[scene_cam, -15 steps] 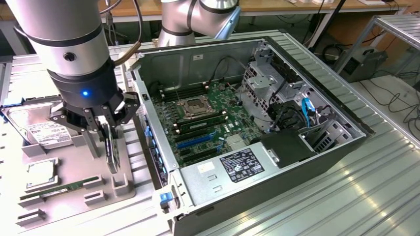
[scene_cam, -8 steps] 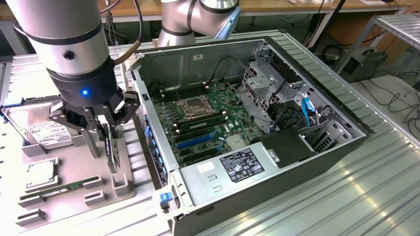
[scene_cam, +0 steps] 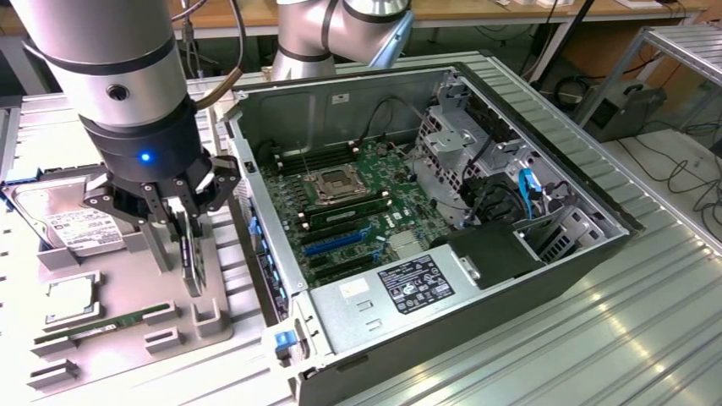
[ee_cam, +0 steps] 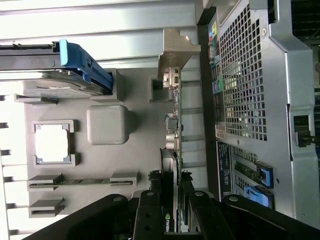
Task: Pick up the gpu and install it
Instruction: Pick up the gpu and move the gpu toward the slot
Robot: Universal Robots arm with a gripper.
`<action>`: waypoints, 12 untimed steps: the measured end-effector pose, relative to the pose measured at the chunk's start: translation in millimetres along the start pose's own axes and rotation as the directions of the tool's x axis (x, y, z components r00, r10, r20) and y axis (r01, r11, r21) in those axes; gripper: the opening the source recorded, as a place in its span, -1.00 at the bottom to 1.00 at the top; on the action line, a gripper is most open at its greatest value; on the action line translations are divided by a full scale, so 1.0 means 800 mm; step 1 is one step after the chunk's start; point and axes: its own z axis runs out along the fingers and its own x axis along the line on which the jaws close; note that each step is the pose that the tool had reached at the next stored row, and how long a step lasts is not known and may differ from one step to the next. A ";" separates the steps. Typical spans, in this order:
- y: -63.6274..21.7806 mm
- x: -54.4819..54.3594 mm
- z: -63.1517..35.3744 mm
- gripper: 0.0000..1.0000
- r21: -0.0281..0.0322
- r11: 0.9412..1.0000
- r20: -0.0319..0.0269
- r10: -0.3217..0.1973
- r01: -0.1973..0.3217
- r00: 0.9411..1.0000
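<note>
End effector point(ee_cam: 171, 182) pinches the gpu point(ee_cam: 173, 125) across its flat faces, opposite its bracket point(ee_cam: 176, 47), the card held on edge above the grey holder point(scene_cam: 215, 326) beside the open case point(scene_cam: 338, 93); judged light, stiff, fragile, so best held by board faces, avoiding components.

Ribbed silver tabletop point(scene_cam: 587, 338), glare bright along its ridges; wooden desk point(scene_cam: 474, 10) ran across the rear; black cables point(scene_cam: 677, 165) lay on the pale floor point(scene_cam: 702, 203) at the exterior view's right, beside a dark box point(scene_cam: 624, 108).
</note>
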 end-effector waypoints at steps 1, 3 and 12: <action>0.000 0.000 0.000 -0.48 0.000 1.000 0.000 0.000 0.000 1.000; 0.000 0.000 -0.001 -0.48 0.000 1.000 0.000 0.000 0.000 1.000; 0.000 0.000 -0.003 -0.48 0.000 1.000 0.000 0.000 0.000 1.000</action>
